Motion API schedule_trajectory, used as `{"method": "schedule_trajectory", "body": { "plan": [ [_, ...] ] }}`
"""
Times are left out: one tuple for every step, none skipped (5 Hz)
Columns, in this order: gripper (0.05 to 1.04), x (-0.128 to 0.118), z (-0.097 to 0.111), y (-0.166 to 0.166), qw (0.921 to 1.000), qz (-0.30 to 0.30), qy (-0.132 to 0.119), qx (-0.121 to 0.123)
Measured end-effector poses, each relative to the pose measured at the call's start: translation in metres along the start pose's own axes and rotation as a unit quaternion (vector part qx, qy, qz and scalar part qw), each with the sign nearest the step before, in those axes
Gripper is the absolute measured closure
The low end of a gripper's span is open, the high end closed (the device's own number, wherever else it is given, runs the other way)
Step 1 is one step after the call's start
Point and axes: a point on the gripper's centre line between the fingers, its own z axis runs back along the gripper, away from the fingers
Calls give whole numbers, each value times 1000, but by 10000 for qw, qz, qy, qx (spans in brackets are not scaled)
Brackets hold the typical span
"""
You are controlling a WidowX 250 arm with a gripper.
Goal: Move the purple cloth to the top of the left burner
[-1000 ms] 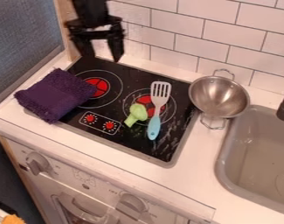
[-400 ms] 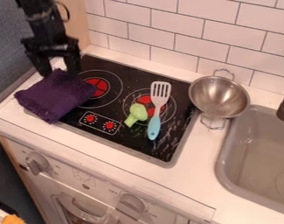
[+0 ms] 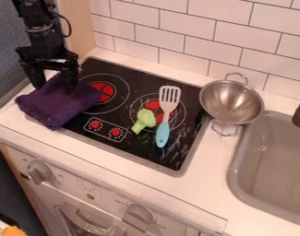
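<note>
So the purple cloth is sitting bunched up at the left end of the worktop, partly on the pale surface and partly over the left edge of the black cooktop. Its right side laps onto the left burner, but most of that burner's red middle is showing, so it's not really on top of it yet.

The gripper is right at the back end of the cloth. Jaws are spread well apart, one by the cloth's back left edge and the other over its back part, both pointing pretty much straight down. Not clenched on anything; can't tell if the tips are actually touching the fabric. The arm comes in from the upper left and hangs close to upright, just a bit of a lean, with a cable looping off its right side.

Moving out from there, a green toy vegetable lies on the front left part of the right burner, and just beside it there's a spatula, blue handle toward the worktop's front edge, slotted head toward the tiled wall. Past the cooktop's right edge is a metal bowl with wire handles, then the grey sink over at the worktop's right end.
</note>
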Motion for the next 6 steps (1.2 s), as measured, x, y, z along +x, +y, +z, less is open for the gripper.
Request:
{"method": "schedule_trajectory", "body": {
  "plan": [
    [84,-6,-11,-1,9999,-80,103,111],
    [84,-8,-15,-3,9997,-152,131,99],
    [84,-8,-20,-7,9997,-223,80,-25],
    [83,-7,-23,-12,9993,-256,21,-289],
    [83,-1,-24,-15,9991,-308,-5,-297],
    [83,12,-24,-21,9987,-304,-115,-391]
  ]
}}
